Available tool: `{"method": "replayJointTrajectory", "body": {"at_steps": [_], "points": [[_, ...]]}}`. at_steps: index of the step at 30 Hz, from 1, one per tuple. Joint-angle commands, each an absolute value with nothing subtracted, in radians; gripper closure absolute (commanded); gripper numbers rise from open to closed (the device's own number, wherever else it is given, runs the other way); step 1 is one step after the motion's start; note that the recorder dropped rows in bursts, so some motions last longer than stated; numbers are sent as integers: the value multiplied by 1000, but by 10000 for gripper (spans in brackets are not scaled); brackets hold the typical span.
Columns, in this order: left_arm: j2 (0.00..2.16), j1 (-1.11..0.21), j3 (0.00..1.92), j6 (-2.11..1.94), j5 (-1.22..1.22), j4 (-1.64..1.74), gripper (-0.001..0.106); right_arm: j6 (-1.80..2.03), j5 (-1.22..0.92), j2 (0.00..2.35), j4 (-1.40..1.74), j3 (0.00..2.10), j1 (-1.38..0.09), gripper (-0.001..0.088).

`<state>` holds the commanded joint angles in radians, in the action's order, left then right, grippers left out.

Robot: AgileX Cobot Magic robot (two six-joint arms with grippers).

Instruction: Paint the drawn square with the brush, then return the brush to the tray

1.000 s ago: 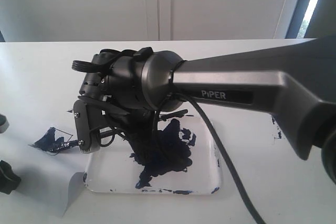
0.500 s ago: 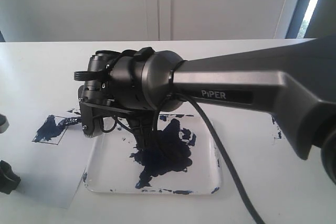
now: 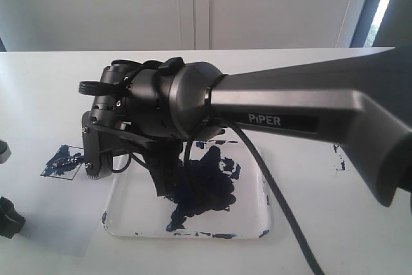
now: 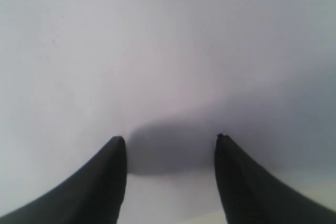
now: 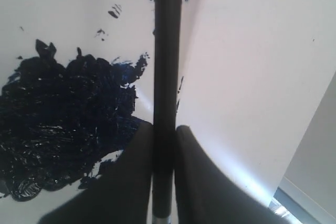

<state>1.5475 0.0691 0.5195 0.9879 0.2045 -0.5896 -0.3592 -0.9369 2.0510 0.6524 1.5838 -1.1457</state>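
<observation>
Exterior view first: the tray (image 3: pixel 256 220) sits in the middle with one big navy paint blot (image 3: pixel 203 188) in it. The right gripper (image 3: pixel 161 181) hangs low over the tray's left half, but its fingers are buried behind the wrist here, so no read on them from this angle. The drawn square (image 3: pixel 61 162) is just off the tray's left side and it's mostly navy already, with ragged edges. I'd say the painting part is still under way, with white left to fill.

Left wrist view: the left gripper (image 4: pixel 170 139) has its fingers (image 4: pixel 102 182) spread wide with nothing between them, just bare white surface (image 4: pixel 168 51) under it. No tray in this shot.

Right wrist view: here you can see it properly. The two fingers (image 5: pixel 134 182) are pinched tight on the brush (image 5: pixel 168 51), whose shaft runs along the tray's (image 5: pixel 63 3) edge right next to the blot; the tip is out of frame.

So what's left, as I read it: finish painting the square, then put the brush down in the tray and let go.

Count: one tray, one brush, one square, one blot, two grippers
</observation>
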Motion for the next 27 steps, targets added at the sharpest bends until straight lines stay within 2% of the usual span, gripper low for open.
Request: {"method": "replayJointTrajectory", "body": {"at_steps": [27], "points": [[1547, 69, 519, 984, 208, -590, 489, -355, -864, 2086, 673, 1584, -1146, 868]]}}
